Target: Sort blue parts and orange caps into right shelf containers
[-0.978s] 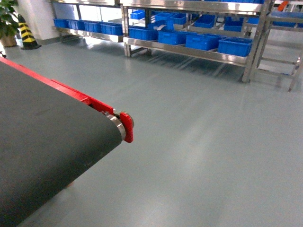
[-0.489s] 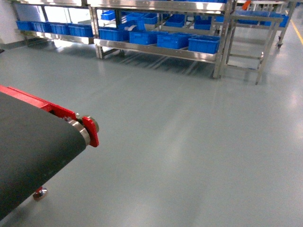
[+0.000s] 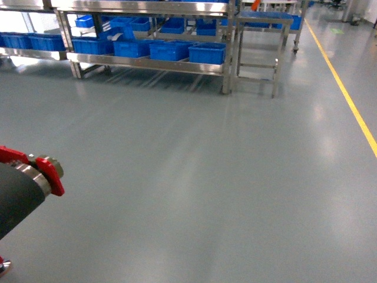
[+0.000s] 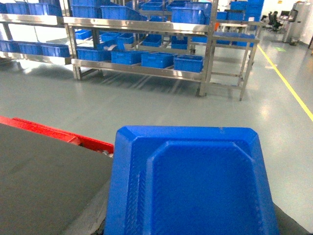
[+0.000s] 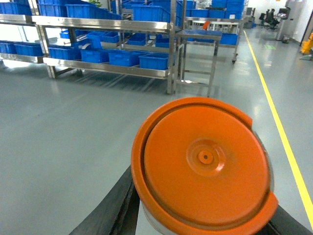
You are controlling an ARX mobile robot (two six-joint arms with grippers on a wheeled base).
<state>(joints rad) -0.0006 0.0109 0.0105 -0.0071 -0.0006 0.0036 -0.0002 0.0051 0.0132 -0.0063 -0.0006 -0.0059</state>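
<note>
Ahead, we see bare grey floor up to the steel shelf with its blue crates, yellow line at right, conveyor end at left, blue part filling our left wrist view, orange cap the right, end effectors hidden, grip unclear.

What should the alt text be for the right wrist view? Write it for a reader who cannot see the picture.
A round orange cap fills the lower foreground, close to the camera, above dark gripper parts. Beyond it lies grey floor with a yellow line on the right, and steel shelving holding blue crates stands in the background.
</note>
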